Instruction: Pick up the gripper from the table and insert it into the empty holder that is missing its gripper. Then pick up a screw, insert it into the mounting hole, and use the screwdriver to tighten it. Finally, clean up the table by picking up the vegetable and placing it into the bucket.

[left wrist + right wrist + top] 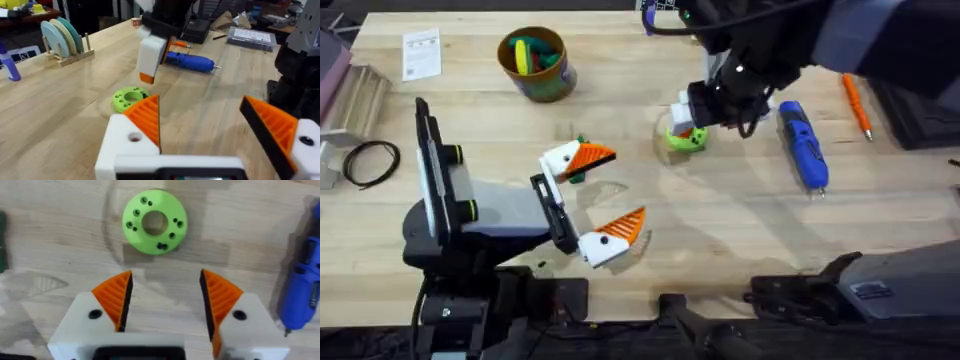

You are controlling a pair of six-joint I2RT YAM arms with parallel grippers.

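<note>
1. Over the far middle of the table (720,225), the right gripper (165,302) hangs above the lime-green ring disc (154,222), its jaws spread apart and holding nothing.
2. Nearer the front, the left gripper (600,200) sits low over the boards, its white and orange fingers (145,117) parted and empty.
3. The screwdriver (803,146) lies flat on the table just right of the right gripper, untouched.
4. The bucket (534,63) stands at the far left-centre with coloured items inside.
5. The vegetable (578,176) lies partly hidden just beside the left gripper's upper finger.
6. The thin orange tool (856,106) rests at the far right.
</note>
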